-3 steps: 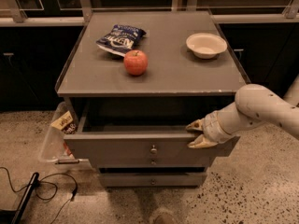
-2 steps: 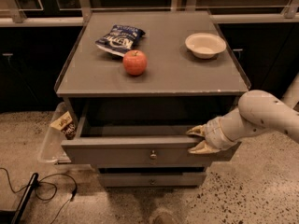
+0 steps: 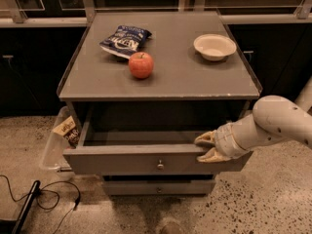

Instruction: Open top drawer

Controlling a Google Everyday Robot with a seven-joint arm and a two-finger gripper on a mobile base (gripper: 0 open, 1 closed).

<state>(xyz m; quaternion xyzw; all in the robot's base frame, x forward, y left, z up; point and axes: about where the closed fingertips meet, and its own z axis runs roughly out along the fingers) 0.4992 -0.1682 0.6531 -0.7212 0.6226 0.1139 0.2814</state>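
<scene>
Top drawer (image 3: 146,160) well out, inside showing. Tool (image 3: 208,147) loosely over its front rim, right end. Task seemingly near done.

Grey cabinet (image 3: 161,79), red apple (image 3: 141,65), tan gripper (image 3: 207,147).
Grey top drawer (image 3: 126,159), silver knob (image 3: 160,165); dark-blue chip bag (image 3: 125,39); cream bowl (image 3: 214,47); white arm (image 3: 273,123); speckled beige floor (image 3: 273,199); gripper at the drawer front's right end.

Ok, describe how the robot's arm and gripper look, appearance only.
The arm is a thick, smooth, off-white tube with a rounded elbow and a few small dark dots on its shell. It narrows to a paler ringed wrist. The gripper, at the right end of the front of the top drawer, has two tan, pointed fingers. No cables or lettering show.
</scene>
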